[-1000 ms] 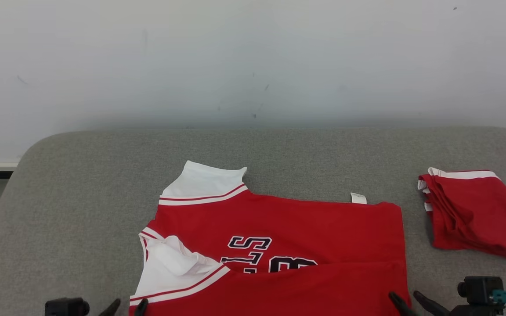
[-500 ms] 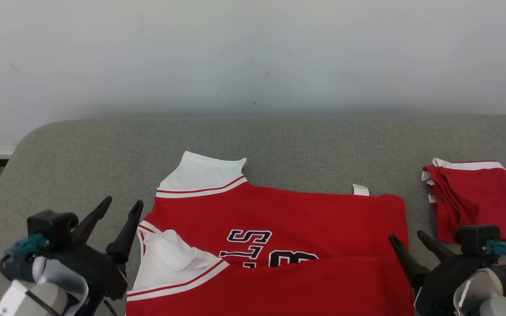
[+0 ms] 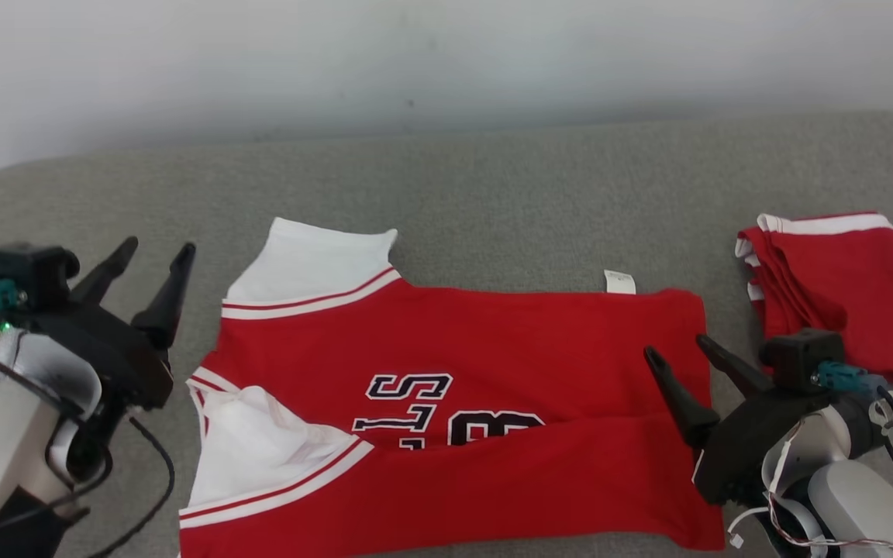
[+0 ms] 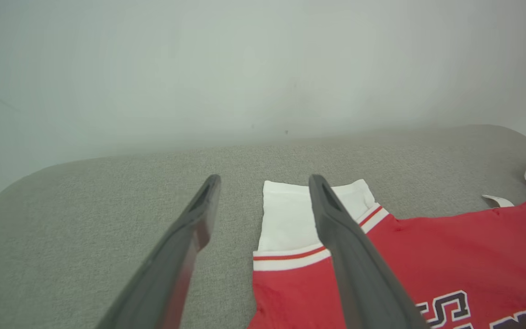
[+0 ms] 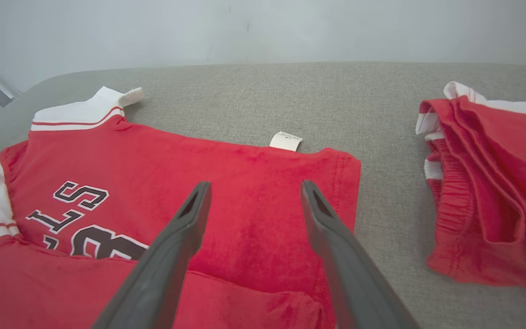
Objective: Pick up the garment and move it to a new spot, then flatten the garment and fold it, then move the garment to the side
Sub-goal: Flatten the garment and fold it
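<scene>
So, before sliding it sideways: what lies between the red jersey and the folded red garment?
Bare grey cushion, nothing on it; the right wrist view shows that stretch.

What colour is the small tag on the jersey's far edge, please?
The tag is white, clearest in the right wrist view.

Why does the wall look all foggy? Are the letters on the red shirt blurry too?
Head view: soft, even light leaves the wall hazy, with a dim band above the table; the letters on the red shirt are crisp. Left wrist view: the left hand looms large near the lens. Right wrist view: fabric sharp, no glare.
</scene>
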Robot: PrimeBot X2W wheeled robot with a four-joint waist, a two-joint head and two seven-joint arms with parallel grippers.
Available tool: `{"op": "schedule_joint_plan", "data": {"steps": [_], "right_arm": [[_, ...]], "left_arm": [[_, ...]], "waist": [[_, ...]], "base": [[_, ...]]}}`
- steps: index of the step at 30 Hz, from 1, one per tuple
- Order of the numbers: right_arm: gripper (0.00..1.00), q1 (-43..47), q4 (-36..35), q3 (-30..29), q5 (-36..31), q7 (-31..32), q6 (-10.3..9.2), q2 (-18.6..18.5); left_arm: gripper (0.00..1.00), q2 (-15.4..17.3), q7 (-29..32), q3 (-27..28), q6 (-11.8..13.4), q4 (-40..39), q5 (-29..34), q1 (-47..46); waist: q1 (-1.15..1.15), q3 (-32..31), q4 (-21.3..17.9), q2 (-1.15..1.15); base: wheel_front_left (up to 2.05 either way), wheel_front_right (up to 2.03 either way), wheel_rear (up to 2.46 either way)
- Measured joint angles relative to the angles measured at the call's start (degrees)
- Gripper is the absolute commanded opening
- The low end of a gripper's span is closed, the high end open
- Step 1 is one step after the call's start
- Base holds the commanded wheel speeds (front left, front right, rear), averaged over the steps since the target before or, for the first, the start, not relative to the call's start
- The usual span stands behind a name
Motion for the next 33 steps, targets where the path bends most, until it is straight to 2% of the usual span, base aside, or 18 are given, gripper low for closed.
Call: {"op": "schedule_joint_plan", "data": {"steps": [14, 22, 33], "right_arm": [[1.0, -4.5, -3.0, 0.9, -3.4, 0.0, -0.62, -0.1], [1.0, -5.1, -3.3, 0.9, -4.3, -0.6, -1.02, -0.1], [1.0, -5.1, -4.1, 1.3, -5.3, -1.3, -1.51, 0.3]], "left_arm": [[1.0, -0.8, 3.3, -1.4, -2.2, 12.9, 0.4, -13.1], [1.0, -2.6, 3.7, -2.8, -2.3, 18.9, 0.3, -16.2], [1.0, -1.5, 3.6, -5.9, -2.3, 23.0, 0.3, -18.5]], "waist": [[0.0, 9.9, -4.3, 0.0], [0.0, 13.7, -6.7, 0.0], [-0.01, 15.8, -9.8, 0.01]], "base": [[0.0, 0.0, 0.0], [0.0, 0.0, 0.0], [0.0, 0.0, 0.0]]}}
